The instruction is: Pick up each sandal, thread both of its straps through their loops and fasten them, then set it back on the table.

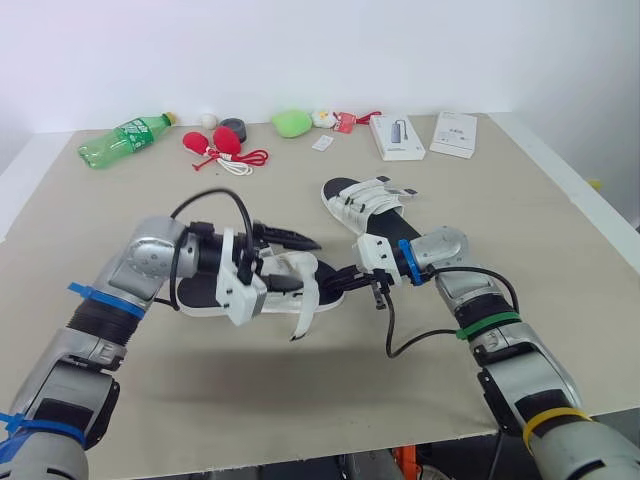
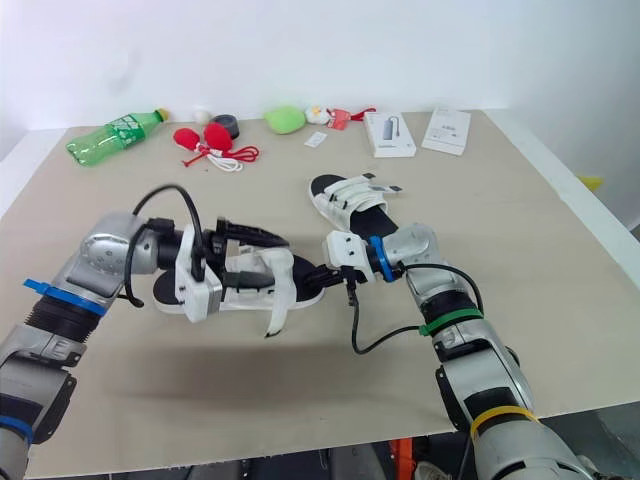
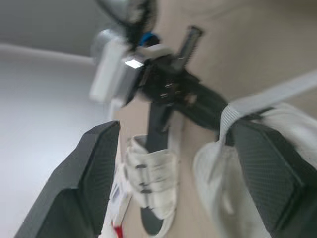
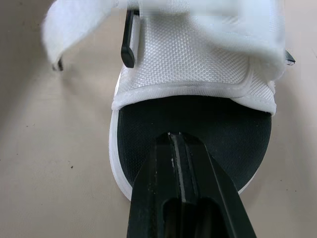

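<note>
Obscuring sandal [image 4: 208, 119] middle, left fingers [image 3: 84, 183] spread wide

Seen from the head camera, the left arm [image 1: 100, 320] enters from lower left, with its forearm rising and the wrist bent inward toward centre. The left gripper [image 1: 308, 264] points to the robot's right, fingers spread wide, one high and one low. From lower right the right arm [image 1: 500, 340] reaches in, forearm angled toward centre. The right gripper [image 1: 338, 276] has its fingers pressed together, pressing down on the toe of the sandal [image 4: 163, 119]. The two grippers face each other, close together.
</note>
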### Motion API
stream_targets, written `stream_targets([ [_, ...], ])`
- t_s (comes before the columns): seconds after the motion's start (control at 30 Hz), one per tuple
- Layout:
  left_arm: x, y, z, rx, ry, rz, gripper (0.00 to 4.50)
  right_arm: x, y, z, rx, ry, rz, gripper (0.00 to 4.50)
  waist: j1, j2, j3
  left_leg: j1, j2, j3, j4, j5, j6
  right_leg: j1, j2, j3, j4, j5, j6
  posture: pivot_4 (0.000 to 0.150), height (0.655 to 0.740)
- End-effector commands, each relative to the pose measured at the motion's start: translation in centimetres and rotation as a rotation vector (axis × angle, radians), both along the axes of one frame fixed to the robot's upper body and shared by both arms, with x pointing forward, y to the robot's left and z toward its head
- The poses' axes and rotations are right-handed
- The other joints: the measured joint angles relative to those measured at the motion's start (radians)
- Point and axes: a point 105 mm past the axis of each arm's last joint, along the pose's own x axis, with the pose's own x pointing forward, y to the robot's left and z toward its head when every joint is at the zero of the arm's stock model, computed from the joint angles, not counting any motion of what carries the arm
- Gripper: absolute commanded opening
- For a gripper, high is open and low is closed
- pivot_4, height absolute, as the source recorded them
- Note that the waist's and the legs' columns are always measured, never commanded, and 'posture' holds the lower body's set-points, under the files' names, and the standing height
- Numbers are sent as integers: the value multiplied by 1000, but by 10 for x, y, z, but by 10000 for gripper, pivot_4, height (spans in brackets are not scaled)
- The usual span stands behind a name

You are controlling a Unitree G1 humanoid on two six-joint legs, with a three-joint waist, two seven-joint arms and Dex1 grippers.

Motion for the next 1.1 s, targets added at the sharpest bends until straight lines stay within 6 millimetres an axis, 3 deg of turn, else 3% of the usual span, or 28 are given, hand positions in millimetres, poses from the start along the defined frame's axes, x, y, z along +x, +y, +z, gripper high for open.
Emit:
stream_targets([
  [0.03, 6, 17, 42, -157, 152, 107, 33432, 2, 0, 3, -20, -10, 9, 0, -1, 0, 0, 0, 0, 0, 0, 0, 0, 0, 0, 0, 0, 0, 0, 1500, 7400],
  [0.13, -4, 29, 42, -173, 382, 146, 33432, 3, 0, 3, -23, -10, 14, 0, -5, 0, 0, 0, 0, 0, 0, 0, 0, 0, 0, 0, 1, -1, 0, 1500, 7400],
  [0.2, -17, 32, 32, -99, 419, 141, 33432, 3, 0, 2, -28, -8, 20, 0, -5, 0, 0, 0, 1, 0, -1, 0, 0, 0, 0, 0, 1, -2, -1, 1500, 7400],
  [0.53, -49, 35, -3, 60, 337, 161, 33432, 4, 4, 1, -35, 1, 41, 0, -3, 0, 0, 1, 1, 0, -1, 0, 1, 0, 1, 0, 1, -4, -7, 1500, 7400],
  [0.63, -50, 45, 2, -75, 573, 248, 33432, 3, 4, 1, -35, 2, 45, 0, -4, 0, 0, 1, 2, 0, -1, 0, 0, -1, 2, 0, 1, -5, -8, 1500, 7400],
  [0.67, -54, 47, -1, -101, 724, 276, 33432, 3, 3, 1, -35, 3, 45, 0, -4, 0, 0, 1, 3, 0, -1, 0, 1, -1, 2, 0, 1, -5, -8, 1500, 7400],
  [0.73, -76, 49, -12, -119, 1094, 296, 33432, 3, 2, 0, -37, 4, 44, 0, -5, 0, 0, 1, 3, 0, -1, -1, 1, -1, 2, 0, 2, -5, -8, 1500, 7400],
  [0.83, -101, 39, -28, -174, 1452, 295, 33432, 4, 3, 0, -40, 5, 43, 0, -6, 2, 1, 2, 3, 0, -2, -2, 1, 0, 2, 0, 2, -7, -8, 1500, 7400],
  [0.93, -108, 34, -58, -137, 1578, 422, 33432, 4, 5, 0, -36, 6, 44, 0, -5, 1, 1, 2, 4, 0, -2, -2, 2, 0, 2, -1, 2, -8, -9, 1500, 7400],
  [1.1, -95, 22, -78, -209, 1658, 520, 33432, 3, 5, 0, -36, 6, 47, 0, -3, 1, 1, 3, 4, 0, -1, -2, 2, 0, 3, -1, 2, -6, -11, 1500, 7400],
])
